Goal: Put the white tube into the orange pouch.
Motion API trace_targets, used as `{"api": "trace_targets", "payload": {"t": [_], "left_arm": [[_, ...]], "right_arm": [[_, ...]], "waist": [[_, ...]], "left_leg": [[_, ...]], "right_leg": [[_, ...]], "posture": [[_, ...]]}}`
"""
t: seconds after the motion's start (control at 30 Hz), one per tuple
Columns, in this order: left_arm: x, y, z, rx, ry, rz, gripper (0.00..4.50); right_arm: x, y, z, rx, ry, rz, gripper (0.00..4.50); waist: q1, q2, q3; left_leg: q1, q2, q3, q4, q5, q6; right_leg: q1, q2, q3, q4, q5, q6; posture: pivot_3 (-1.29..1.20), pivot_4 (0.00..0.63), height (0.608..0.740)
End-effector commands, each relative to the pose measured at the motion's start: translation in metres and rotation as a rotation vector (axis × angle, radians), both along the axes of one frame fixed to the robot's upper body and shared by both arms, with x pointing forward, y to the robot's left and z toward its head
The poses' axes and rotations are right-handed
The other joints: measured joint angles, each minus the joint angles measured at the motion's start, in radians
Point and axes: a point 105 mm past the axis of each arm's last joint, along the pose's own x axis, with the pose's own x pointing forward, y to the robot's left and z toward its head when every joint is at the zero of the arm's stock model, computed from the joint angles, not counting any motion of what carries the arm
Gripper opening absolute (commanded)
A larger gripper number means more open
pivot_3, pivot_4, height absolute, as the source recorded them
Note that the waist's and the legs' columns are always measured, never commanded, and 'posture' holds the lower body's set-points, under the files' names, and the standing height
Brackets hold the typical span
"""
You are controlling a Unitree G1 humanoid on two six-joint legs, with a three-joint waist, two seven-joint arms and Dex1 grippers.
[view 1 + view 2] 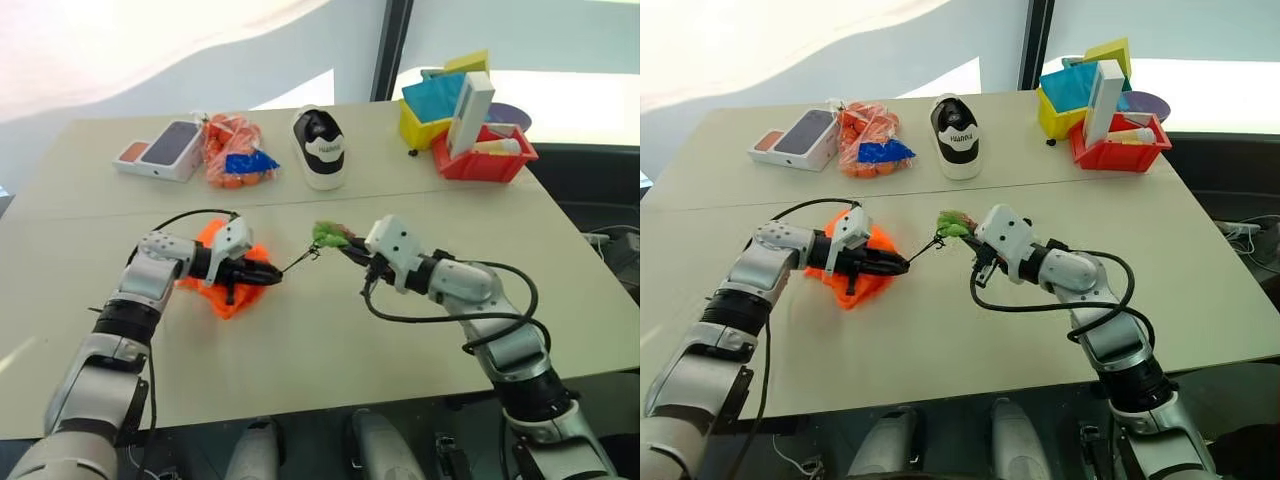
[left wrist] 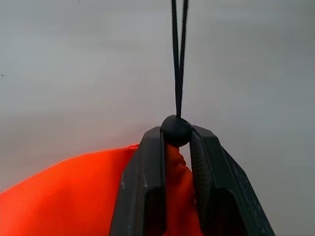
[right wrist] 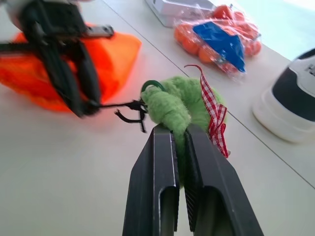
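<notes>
The orange pouch (image 1: 228,300) lies on the table's left half. My left gripper (image 2: 176,135) is shut on its gathered neck, right behind a black cord stopper (image 2: 176,129). A dark cord (image 1: 297,262) runs taut from there to a fuzzy green toggle (image 3: 170,105) with a red-checked ribbon. My right gripper (image 3: 178,130) is shut on that toggle, held a little above the table at its middle. The white tube is in the red bin.
Along the far edge stand a phone box (image 1: 160,150), a net bag of orange items (image 1: 235,152) and a black-and-white shoe (image 1: 320,148). At the far right are a yellow bin (image 1: 415,122) and a red bin (image 1: 487,165) holding a tall white box.
</notes>
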Motion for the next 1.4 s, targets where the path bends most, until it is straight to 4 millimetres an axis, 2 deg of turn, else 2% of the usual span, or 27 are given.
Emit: {"api": "trace_targets", "payload": {"t": [0.03, 0.17, 0.23, 0.33, 0.37, 0.4, 0.43, 0.47, 0.57, 0.73, 0.9, 1.07, 1.17, 1.4], "left_arm": [[-0.007, 0.017, -0.011, 0.09, 0.0, 0.014, 0.19], [-0.008, 0.024, -0.011, 0.102, -0.015, 0.046, 0.19], [-0.008, 0.026, -0.01, 0.094, -0.018, 0.062, 0.19], [-0.008, 0.024, -0.004, 0.043, -0.015, 0.083, 0.19], [-0.008, 0.022, 0.001, -0.004, 0.004, 0.106, 0.69], [-0.007, 0.02, 0.007, -0.045, 0.01, 0.124, 1.29], [-0.005, 0.019, 0.015, -0.095, -0.003, 0.154, 1.53], [-0.004, 0.018, 0.02, -0.125, -0.013, 0.175, 2.0], [-0.004, 0.027, 0.036, -0.196, -0.034, 0.266, 3.36], [-0.019, 0.06, 0.062, -0.342, -0.058, 0.462, 3.36], [-0.031, 0.094, 0.075, -0.449, -0.136, 0.678, 3.36], [-0.048, 0.138, 0.049, -0.405, -0.193, 0.939, 3.36], [-0.062, 0.166, 0.028, -0.368, -0.244, 1.112, 3.36], [-0.074, 0.169, -0.002, -0.312, -0.255, 1.178, 3.36]], "right_arm": [[0.022, -0.032, 0.01, -0.064, -0.087, -0.173, 0.0], [0.028, -0.04, 0.006, -0.09, -0.08, -0.213, 0.0], [0.028, -0.038, 0.005, -0.094, -0.08, -0.203, 0.0], [0.02, -0.025, 0.002, -0.065, -0.041, -0.125, 0.0], [0.012, -0.016, 0.0, -0.041, 0.0, -0.068, 0.0], [0.007, -0.01, -0.001, -0.024, 0.026, -0.031, 0.58], [0.002, -0.005, -0.002, -0.013, 0.035, -0.002, 0.74], [0.0, -0.003, -0.001, -0.009, 0.037, 0.012, 1.05], [-0.006, -0.003, -0.002, 0.006, 0.048, 0.016, 2.47], [-0.014, -0.017, -0.008, 0.049, 0.056, 0.006, 2.47], [-0.013, -0.04, -0.014, 0.119, 0.063, -0.047, 2.47], [-0.009, -0.067, -0.019, 0.182, 0.035, -0.122, 2.47], [-0.011, -0.085, -0.032, 0.213, 0.092, -0.142, 2.47], [-0.012, -0.096, -0.041, 0.292, 0.152, -0.13, 2.47]], "waist": [[0.0, 0.0, 0.0], [-0.002, 0.0, 0.0], [-0.002, 0.0, 0.0], [-0.002, 0.0, 0.0], [-0.002, 0.0, 0.0], [-0.002, 0.0, 0.0], [-0.002, 0.0, 0.0], [-0.002, 0.0, 0.0], [-0.001, 0.0, 0.0], [-0.001, 0.0, 0.0], [0.003, 0.0, 0.0], [0.002, 0.0, 0.0], [0.003, 0.0, 0.0], [0.011, -0.001, 0.0]], "left_leg": [[0.0, 0.0, 0.0, 0.0, 0.0, 0.0], [0.001, 0.0, 0.0, 0.0, 0.0, 0.0], [0.001, 0.0, 0.0, 0.0, 0.0, 0.0], [0.001, 0.0, 0.0, 0.0, 0.0, 0.0], [0.001, 0.0, 0.0, 0.0, 0.0, 0.0], [0.001, 0.0, 0.0, 0.0, 0.0, 0.0], [0.001, 0.0, 0.0, 0.0, 0.0, 0.0], [0.001, 0.001, 0.0, 0.0, 0.0, 0.0], [0.001, 0.001, -0.001, 0.0, 0.0, 0.0], [0.001, 0.001, -0.001, 0.0, 0.0, 0.0], [0.001, 0.001, -0.001, 0.0, 0.0, 0.0], [0.003, 0.0, 0.0, 0.0, 0.0, 0.0], [0.002, 0.001, 0.0, 0.0, 0.0, 0.0], [0.003, 0.0, 0.001, 0.001, 0.0, 0.0]], "right_leg": [[0.0, 0.0, 0.0, 0.0, 0.0, 0.0], [0.0, 0.0, 0.0, 0.001, 0.0, 0.0], [0.0, 0.001, 0.0, 0.001, 0.0, 0.0], [0.0, 0.001, 0.0, 0.001, 0.0, 0.0], [0.0, 0.001, 0.0, 0.001, 0.0, 0.0], [0.0, 0.001, 0.0, 0.001, 0.0, 0.0], [0.0, 0.001, 0.0, 0.001, 0.0, 0.0], [0.0, 0.001, 0.0, 0.001, 0.0, 0.0], [0.0, 0.001, 0.0, 0.002, 0.0, 0.0], [0.0, 0.0, 0.0, 0.002, 0.0, 0.0], [0.001, -0.001, 0.0, 0.001, 0.0, 0.0], [0.002, -0.001, 0.0, 0.001, -0.001, 0.0], [0.002, -0.001, 0.0, 0.0, -0.001, -0.001], [0.003, -0.002, 0.001, 0.0, -0.002, -0.005]], "posture": [[0.0, 0.15, 0.74], [0.0, 0.15, 0.74], [0.0, 0.15, 0.74], [0.0, 0.15, 0.74], [0.0, 0.15, 0.74], [0.0, 0.15, 0.74], [0.0, 0.15, 0.74], [0.0, 0.15, 0.74], [0.0, 0.15, 0.74], [0.0, 0.15, 0.74], [0.0, 0.15, 0.74], [0.0, 0.15, 0.74], [0.0, 0.15, 0.74], [0.0, 0.15, 0.74]]}}
